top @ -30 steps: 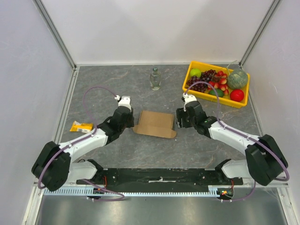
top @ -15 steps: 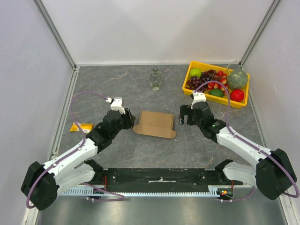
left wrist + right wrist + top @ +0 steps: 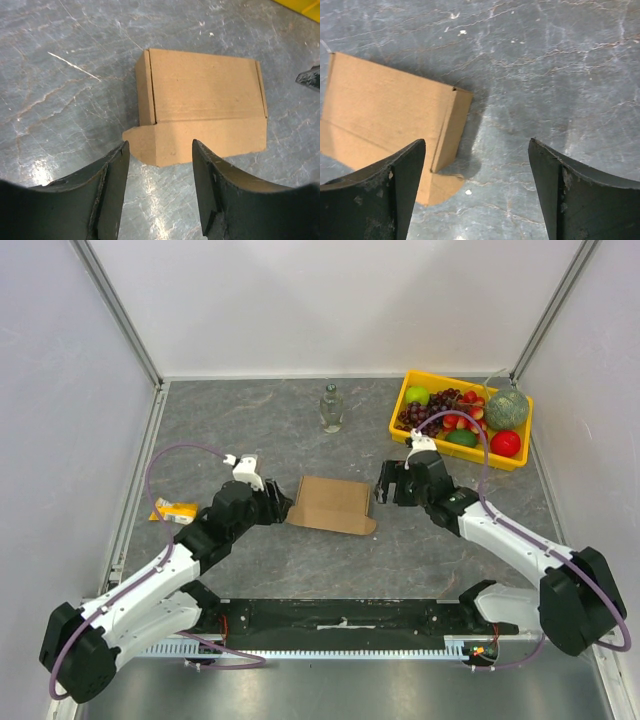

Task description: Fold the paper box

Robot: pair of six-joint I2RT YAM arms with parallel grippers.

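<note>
the paper box (image 3: 330,504) sat mid-frame. left gripper (image 3: 281,506) gaped empty just left of it, right gripper (image 3: 384,485) spread wide just right.

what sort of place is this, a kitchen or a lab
Probably a robot lab test cell, not a kitchen: white panel walls enclose a grey table holding staged props like the paper box and a yellow fruit tray.
</note>
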